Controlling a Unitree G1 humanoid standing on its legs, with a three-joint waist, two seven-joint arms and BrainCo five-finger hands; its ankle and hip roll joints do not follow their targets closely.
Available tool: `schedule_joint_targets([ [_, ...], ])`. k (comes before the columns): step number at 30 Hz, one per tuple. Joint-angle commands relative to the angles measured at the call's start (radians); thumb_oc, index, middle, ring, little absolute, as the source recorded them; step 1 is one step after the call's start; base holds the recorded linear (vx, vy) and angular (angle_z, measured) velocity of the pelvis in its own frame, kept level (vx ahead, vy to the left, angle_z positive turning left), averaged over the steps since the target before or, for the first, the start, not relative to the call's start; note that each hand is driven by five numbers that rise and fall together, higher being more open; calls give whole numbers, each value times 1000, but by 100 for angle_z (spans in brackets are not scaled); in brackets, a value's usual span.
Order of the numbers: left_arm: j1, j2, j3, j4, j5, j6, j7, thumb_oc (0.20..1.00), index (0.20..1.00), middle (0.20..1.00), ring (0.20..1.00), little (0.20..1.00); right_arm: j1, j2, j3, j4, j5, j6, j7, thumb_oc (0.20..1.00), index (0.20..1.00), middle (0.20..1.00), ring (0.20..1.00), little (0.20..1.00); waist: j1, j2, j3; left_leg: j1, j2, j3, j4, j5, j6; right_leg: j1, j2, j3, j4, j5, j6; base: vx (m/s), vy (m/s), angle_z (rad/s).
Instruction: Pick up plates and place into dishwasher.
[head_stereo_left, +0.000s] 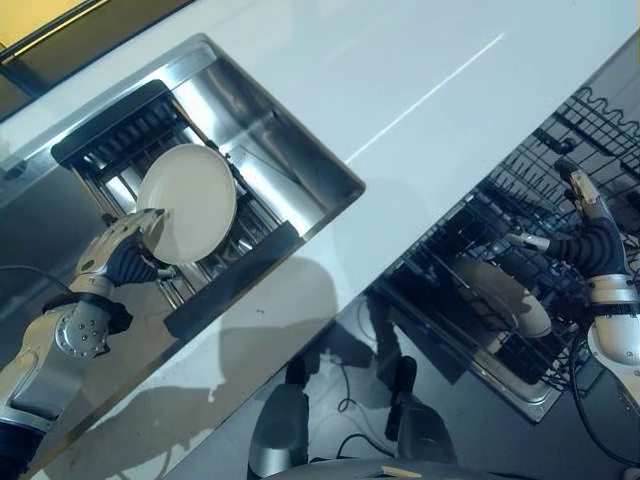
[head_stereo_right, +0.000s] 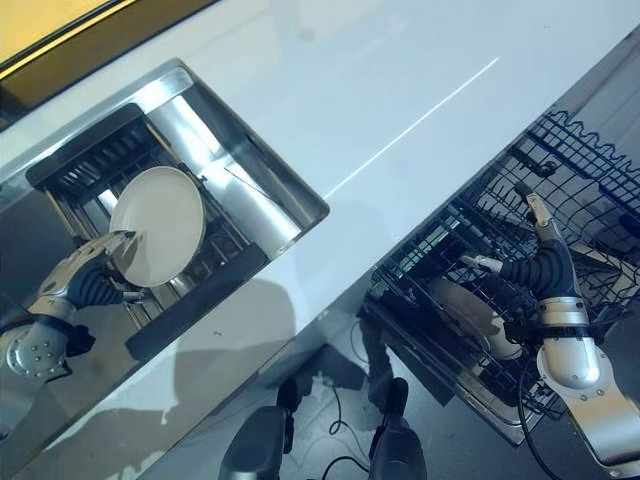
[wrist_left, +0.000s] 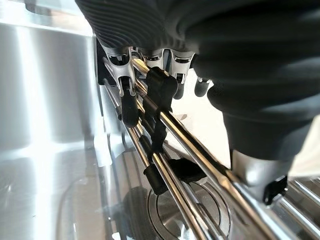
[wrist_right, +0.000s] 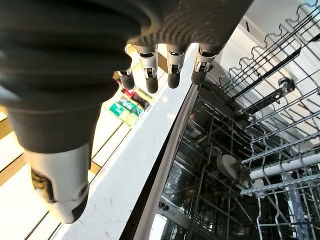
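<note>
So this was the pick-up step: the left hand (head_stereo_left: 122, 252) had its fingers and thumb open at the lower rim of the cream plate (head_stereo_left: 188, 202), which lay nearly flat in the sink (head_stereo_left: 300, 160) rack. The plate's face pointed up toward the camera, tipped back a bit, and being round it had no real long axis. Next move, I'd guess, was gripping it, lifting it clear and carrying it to the dishwasher rack (head_stereo_right: 480, 250), where the right hand (head_stereo_right: 535, 262) hung with relaxed, empty fingers near a plate in the rack (head_stereo_right: 475, 315).

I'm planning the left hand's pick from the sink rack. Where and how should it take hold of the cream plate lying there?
Grip the plate at its lower rim, coming from the robot's side, where the left hand already sits. It lies nearly flat in the drying rack, so the rim is exposed for a thumb-and-finger pinch across its thin edge; then lift upward, probably.
</note>
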Motion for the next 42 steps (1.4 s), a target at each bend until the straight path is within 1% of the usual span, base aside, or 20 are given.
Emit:
schedule_joint_targets([
  [1, 31, 12, -96, -103, 51, -118, -89, 1000, 1000, 1000, 1000, 1000, -26, -33, -21, -58, -9, -68, -42, 1000, 1000, 1000, 1000, 1000, -6, -27, -49, -130, 114, -65, 35, 105, -120, 47, -120, 47, 73, -82, 126, 0, 0, 0],
  [6, 46, 45, -148, -115, 46, -145, -101, 1000, 1000, 1000, 1000, 1000, -10, -49, -25, -53, -1, -90, -55, 1000, 1000, 1000, 1000, 1000, -12, -26, -40, -126, 127, -55, 33, 107, -121, 63, -121, 47, 54, -80, 126, -20, 3, -1],
  [9, 46, 67, -183, -116, 47, -148, -71, 1000, 1000, 1000, 1000, 1000, -12, -65, -20, -52, 9, -99, -66, 1000, 1000, 1000, 1000, 1000, -13, -25, -36, -129, 133, -50, 29, 111, -124, 74, -121, 44, 36, -77, 126, -21, -3, -3],
  [12, 21, 68, -208, -98, 51, -143, -26, 1000, 1000, 1000, 1000, 1000, -29, -70, -4, -43, 11, -102, -72, 1000, 1000, 1000, 1000, 1000, -12, -25, -33, -137, 138, -50, 31, 114, -127, 79, -122, 43, 31, -77, 126, -8, -2, -1],
  [13, 9, 64, -216, -84, 59, -143, 10, 1000, 1000, 1000, 1000, 1000, -37, -64, 5, -37, 4, -105, -74, 1000, 1000, 1000, 1000, 1000, -11, -24, -30, -147, 141, -52, 38, 115, -130, 81, -123, 44, 28, -79, 126, -33, -10, 1],
  [15, -11, 47, -228, -67, 123, -140, 109, 1000, 1000, 1000, 1000, 1000, -53, -52, 17, -28, -7, -110, -76, 1000, 1000, 1000, 1000, 1000, -10, -23, -22, -167, 143, -55, 50, 115, -133, 75, -126, 46, 28, -80, 126, -60, -11, 1],
  [17, -66, 12, -257, -16, 196, -116, 234, 1000, 1000, 1000, 1000, 1000, -93, -32, 47, -12, -29, -103, -84, 1000, 1000, 1000, 1000, 1000, -10, -25, -11, -195, 142, -63, 64, 114, -134, 60, -128, 53, 30, -81, 126, -95, -26, 1],
  [19, -120, -22, -296, 46, 259, -101, 324, 1000, 1000, 1000, 1000, 1000, -127, -10, 76, 1, -45, -106, -88, 1000, 1000, 1000, 1000, 1000, -12, -29, -3, -215, 140, -69, 70, 113, -136, 44, -129, 61, 33, -82, 126, -90, -25, 1],
  [21, -178, -87, -358, 123, 359, -89, 469, 1000, 1000, 1000, 1000, 1000, -163, 14, 119, 9, -75, -104, -98, 1000, 1000, 1000, 1000, 1000, -17, -39, 9, -233, 136, -74, 76, 114, -138, 26, -129, 73, 37, -81, 126, -69, -17, -1],
  [23, -229, -146, -398, 184, 401, -81, 578, 1000, 1000, 1000, 1000, 1000, -185, 27, 156, 14, -91, -110, -113, 1000, 1000, 1000, 1000, 1000, -22, -51, 17, -242, 134, -76, 81, 112, -137, 16, -127, 88, 39, -82, 126, -41, -19, -4],
  [26, -317, -219, -453, 283, 437, -91, 682, 1000, 1000, 1000, 1000, 1000, -217, 49, 210, 22, -120, -119, -140, 1000, 1000, 1000, 1000, 1000, -33, -73, 30, -261, 135, -78, 91, 108, -138, 2, -122, 109, 39, -82, 126, -58, -53, -6],
  [29, -379, -254, -487, 322, 472, -97, 749, 1000, 1000, 1000, 1000, 1000, -255, 67, 250, 30, -128, -124, -156, 1000, 1000, 1000, 1000, 1000, -40, -91, 44, -274, 136, -81, 96, 105, -137, -6, -115, 123, 35, -78, 126, -61, -69, -10],
  [32, -438, -274, -514, 349, 490, -91, 781, 1000, 1000, 1000, 1000, 1000, -290, 81, 283, 33, -131, -116, -165, 1000, 1000, 1000, 1000, 1000, -48, -106, 54, -283, 136, -83, 102, 102, -133, -11, -110, 133, 32, -75, 126, -49, -66, -8],
  [33, -463, -286, -524, 365, 516, -86, 785, 1000, 1000, 1000, 1000, 1000, -306, 92, 291, 36, -135, -118, -162, 1000, 1000, 1000, 1000, 1000, -53, -113, 61, -292, 135, -87, 110, 99, -133, -15, -107, 140, 34, -75, 126, -63, -67, -5],
  [35, -494, -295, -548, 384, 538, -79, 770, 1000, 1000, 1000, 1000, 1000, -331, 106, 300, 41, -140, -112, -157, 1000, 1000, 1000, 1000, 1000, -58, -118, 71, -303, 134, -92, 119, 96, -130, -22, -105, 145, 36, -72, 126, -66, -52, 0],
  [39, -510, -310, -577, 406, 574, -60, 751, 1000, 1000, 1000, 1000, 1000, -360, 127, 301, 46, -154, -110, -145, 1000, 1000, 1000, 1000, 1000, -64, -122, 89, -310, 125, -95, 124, 90, -123, -34, -104, 154, 39, -66, 126, -47, -8, -5],
  [42, -522, -324, -591, 438, 560, -34, 780, 1000, 1000, 1000, 1000, 1000, -376, 138, 306, 54, -162, -112, -138, 1000, 1000, 1000, 1000, 1000, -69, -125, 99, -311, 119, -95, 123, 89, -117, -41, -104, 160, 40, -63, 126, -33, 5, -7],
])
